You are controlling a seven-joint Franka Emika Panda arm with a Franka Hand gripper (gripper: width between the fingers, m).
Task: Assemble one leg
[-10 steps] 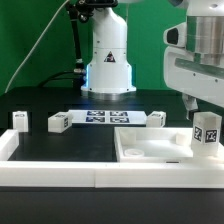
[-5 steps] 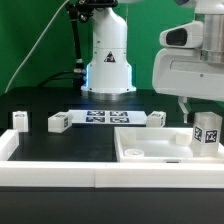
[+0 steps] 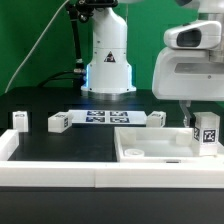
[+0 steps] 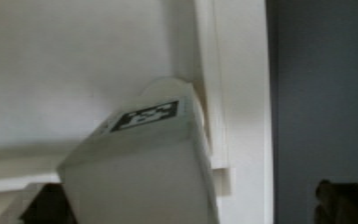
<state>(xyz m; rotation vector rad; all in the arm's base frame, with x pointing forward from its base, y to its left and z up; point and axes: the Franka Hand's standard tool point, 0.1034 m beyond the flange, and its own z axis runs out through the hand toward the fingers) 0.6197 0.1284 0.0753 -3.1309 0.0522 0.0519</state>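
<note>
white leg point(image 3: 206, 134) stands upright in the panel point(image 3: 150, 152), between the open gripper point(image 3: 200, 122) fingers

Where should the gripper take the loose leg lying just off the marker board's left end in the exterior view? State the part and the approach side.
Grip that leg across the middle of its blocky body, coming straight down from above. It lies low on the table, apart from the marker board, so there is likely room to close on its flat side faces.
</note>
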